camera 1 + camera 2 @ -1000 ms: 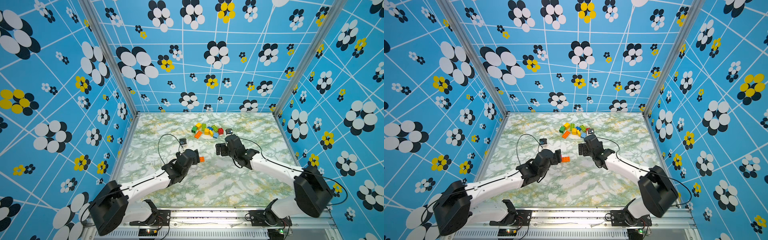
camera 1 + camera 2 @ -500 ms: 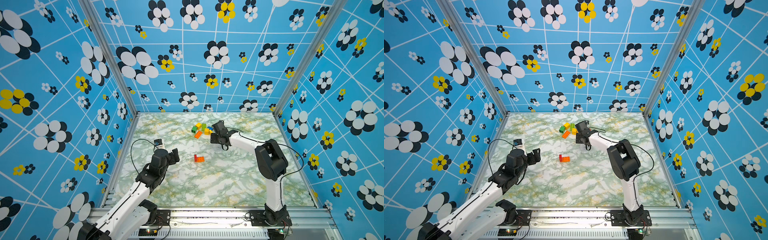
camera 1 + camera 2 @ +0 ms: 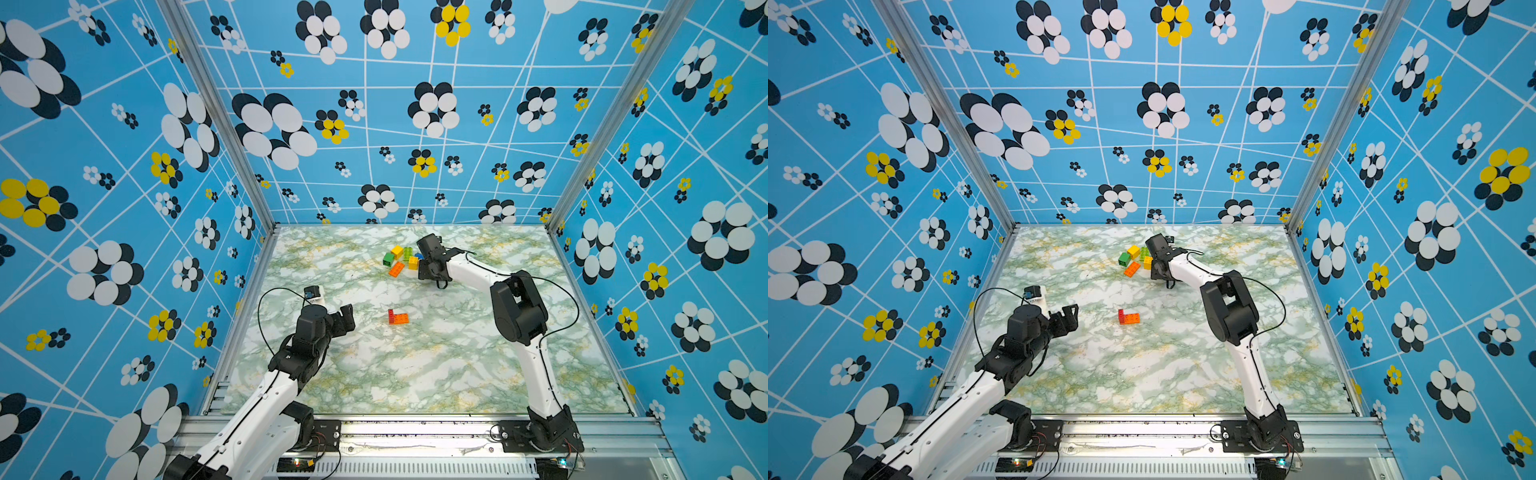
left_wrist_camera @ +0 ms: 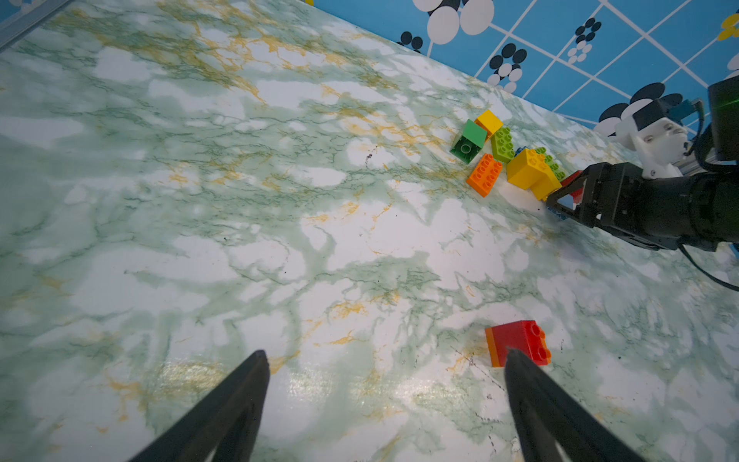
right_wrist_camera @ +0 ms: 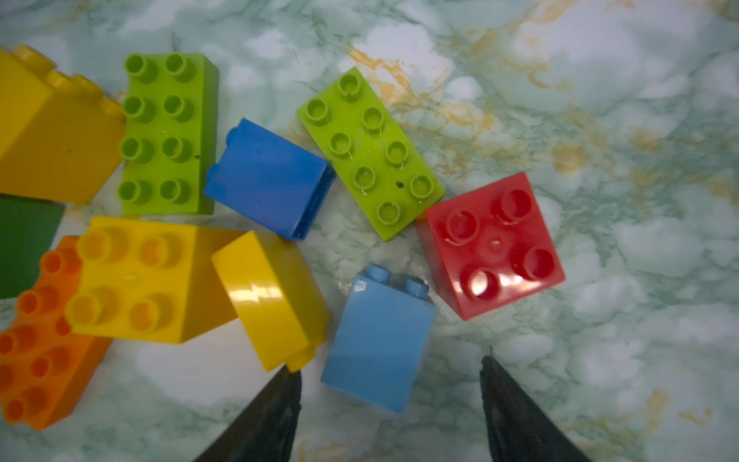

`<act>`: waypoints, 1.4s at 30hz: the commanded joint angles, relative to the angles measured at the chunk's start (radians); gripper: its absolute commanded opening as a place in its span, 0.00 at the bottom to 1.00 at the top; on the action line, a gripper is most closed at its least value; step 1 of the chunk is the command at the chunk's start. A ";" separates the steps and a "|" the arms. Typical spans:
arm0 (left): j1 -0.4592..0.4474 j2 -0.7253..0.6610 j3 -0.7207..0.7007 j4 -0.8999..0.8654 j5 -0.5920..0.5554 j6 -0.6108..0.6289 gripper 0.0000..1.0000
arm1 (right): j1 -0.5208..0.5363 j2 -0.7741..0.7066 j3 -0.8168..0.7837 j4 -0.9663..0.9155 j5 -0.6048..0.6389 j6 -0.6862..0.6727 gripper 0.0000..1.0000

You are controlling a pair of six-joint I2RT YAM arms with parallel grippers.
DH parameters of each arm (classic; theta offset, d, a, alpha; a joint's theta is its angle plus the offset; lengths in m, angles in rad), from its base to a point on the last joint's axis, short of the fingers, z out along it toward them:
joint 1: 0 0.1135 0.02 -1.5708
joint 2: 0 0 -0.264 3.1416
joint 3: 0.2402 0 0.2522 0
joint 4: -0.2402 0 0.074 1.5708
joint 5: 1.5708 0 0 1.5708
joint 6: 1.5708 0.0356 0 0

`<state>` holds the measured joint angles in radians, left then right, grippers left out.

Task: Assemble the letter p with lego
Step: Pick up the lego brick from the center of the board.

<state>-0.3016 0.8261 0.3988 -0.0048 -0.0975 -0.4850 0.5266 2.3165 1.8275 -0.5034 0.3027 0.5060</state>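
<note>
Lego start piece [image 3: 397, 317], red on orange in an L, sits mid-table; most of the P unbuilt. Loose pile [image 3: 401, 259] lies near the far edge. Right gripper [image 5: 390, 384] straddles a light blue brick [image 5: 378, 340], fingers part-spread, not gripping. Left gripper [image 4: 384, 376] wide, empty, beside the start piece. Bare marble table [image 3: 415, 374] all round.

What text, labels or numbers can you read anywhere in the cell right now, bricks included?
None readable.
lego bricks: studs show no legible lettering in the right wrist view.
arms and claws: no readable markings.
walls: only a flower and line pattern.
electronics at the front rail: too small to read.
</note>
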 commanded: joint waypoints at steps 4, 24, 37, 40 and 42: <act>0.016 -0.014 -0.027 0.029 0.026 0.003 0.94 | -0.002 0.060 0.077 -0.101 0.027 0.016 0.66; 0.022 0.049 -0.025 0.062 0.062 -0.008 0.95 | -0.020 -0.104 -0.176 0.158 -0.065 -0.075 0.33; 0.015 0.285 0.188 -0.075 0.268 -0.112 0.92 | 0.015 -0.525 -0.695 0.531 -0.299 -0.239 0.24; -0.004 0.332 0.253 -0.102 0.353 -0.138 0.91 | 0.061 -0.614 -0.799 0.605 -0.344 -0.322 0.23; -0.025 0.359 0.296 -0.116 0.414 -0.150 0.91 | 0.090 -0.664 -0.858 0.653 -0.374 -0.366 0.19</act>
<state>-0.3016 1.1564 0.6373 -0.0628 0.1940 -0.5983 0.5789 1.7035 1.0302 0.0372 0.0097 0.2428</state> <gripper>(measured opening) 0.906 0.337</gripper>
